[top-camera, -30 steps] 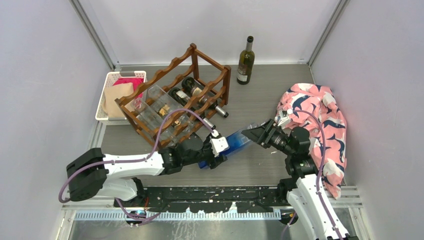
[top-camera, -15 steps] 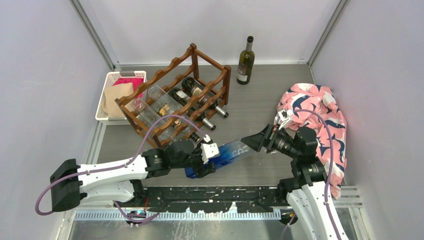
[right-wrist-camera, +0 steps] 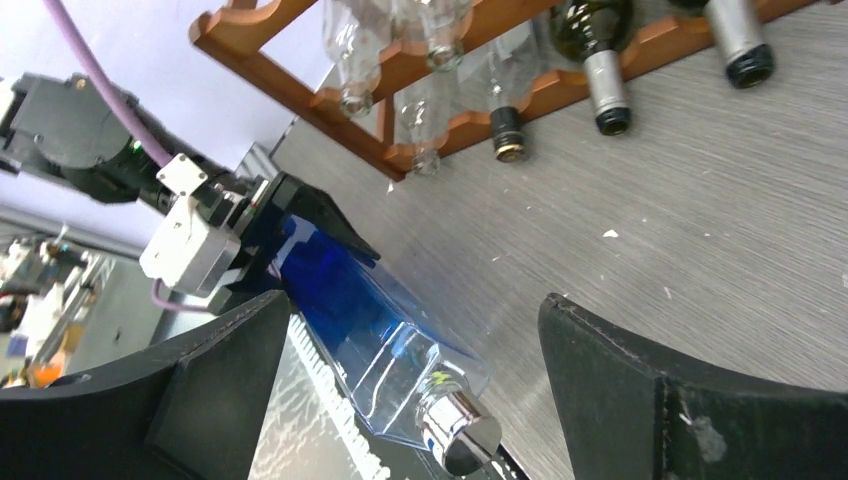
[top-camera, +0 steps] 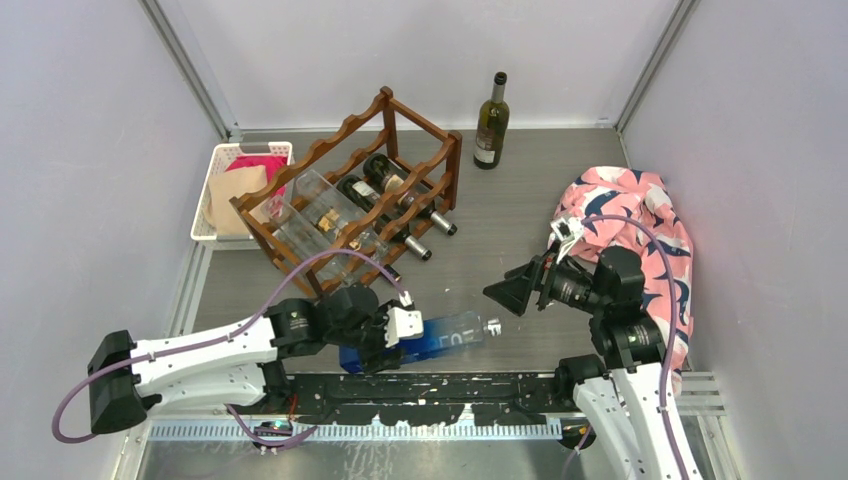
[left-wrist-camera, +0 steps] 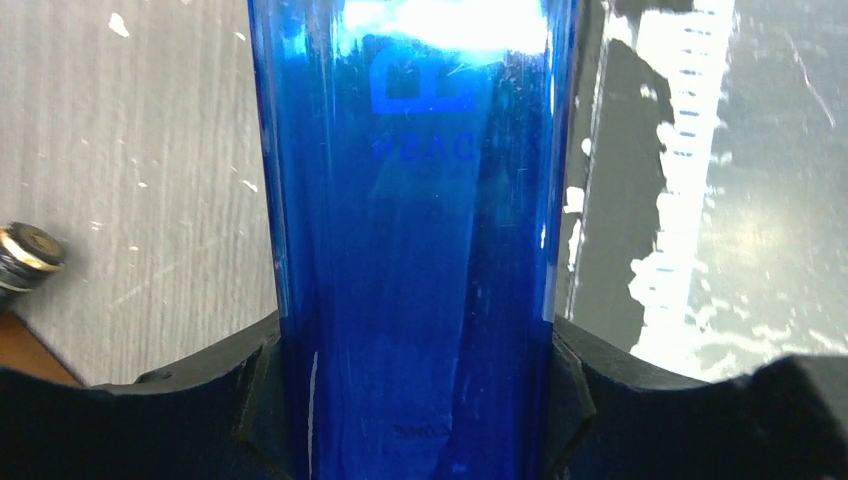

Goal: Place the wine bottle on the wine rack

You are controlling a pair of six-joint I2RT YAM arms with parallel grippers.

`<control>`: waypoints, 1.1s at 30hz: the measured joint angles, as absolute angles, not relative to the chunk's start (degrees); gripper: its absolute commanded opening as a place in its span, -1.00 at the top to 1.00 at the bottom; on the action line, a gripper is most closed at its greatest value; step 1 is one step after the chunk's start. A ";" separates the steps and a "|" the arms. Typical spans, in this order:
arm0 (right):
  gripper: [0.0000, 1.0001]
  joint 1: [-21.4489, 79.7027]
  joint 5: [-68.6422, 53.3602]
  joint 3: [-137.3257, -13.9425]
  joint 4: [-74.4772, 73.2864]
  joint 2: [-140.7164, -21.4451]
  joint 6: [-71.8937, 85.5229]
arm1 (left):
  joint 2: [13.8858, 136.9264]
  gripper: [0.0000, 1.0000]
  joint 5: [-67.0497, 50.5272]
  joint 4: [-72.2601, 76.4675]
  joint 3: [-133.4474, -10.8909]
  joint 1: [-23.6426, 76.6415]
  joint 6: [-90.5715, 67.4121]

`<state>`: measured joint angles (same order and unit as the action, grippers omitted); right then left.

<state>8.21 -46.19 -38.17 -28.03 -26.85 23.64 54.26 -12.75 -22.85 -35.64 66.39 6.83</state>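
Writing on glass: pale letters run along the blue bottle (top-camera: 445,333) in my top view, too small to read. My left wrist camera shows faint block letters inside the glass (left-wrist-camera: 415,250), seen from behind, and I can't make out a word.
Other label: the dark green bottle (top-camera: 491,125) standing at the back of the table (top-camera: 510,190) has a pale label, which I can't read.
Left gripper (top-camera: 392,338): clamped across the blue bottle's square body, with a black finger (left-wrist-camera: 620,400) pressed against each side.
Right gripper (top-camera: 505,293): fingers spread wide and holding nothing. Its two black fingers (right-wrist-camera: 220,380) frame the bottle's silver cap (right-wrist-camera: 460,432) without touching it.
Blue bottle position: nearly level and close to the near edge, cap pointing right. It is well apart from the wine rack (top-camera: 387,115), and I can't tell whether it touches the table.
Wine rack: back left, with clear and dark bottles lying in its rails, necks toward me.
Change since half a second ago: the right gripper's tips were at the bottle's neck end, and now there is a clear gap. The left arm has drawn the bottle back and to the left, closer to the bases.
Surroundings: a white basket (top-camera: 222,155) sits left of the rack and a pink patterned cloth (top-camera: 640,215) lies on the right.
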 measured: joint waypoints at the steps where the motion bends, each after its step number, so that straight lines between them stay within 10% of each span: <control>1: -1.00 8.36 -47.66 -38.17 -27.83 -27.51 22.81 | 54.28 1.00 -13.39 -24.43 -36.01 66.39 7.68; 33: -1.00 28.10 -57.06 -40.66 -40.66 -33.30 -14.44 | 64.45 1.00 -24.71 -41.01 -54.22 64.95 7.90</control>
<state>28.10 -57.06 -40.66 -40.66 -33.30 -14.44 64.45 -24.71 -41.01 -54.22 64.95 7.90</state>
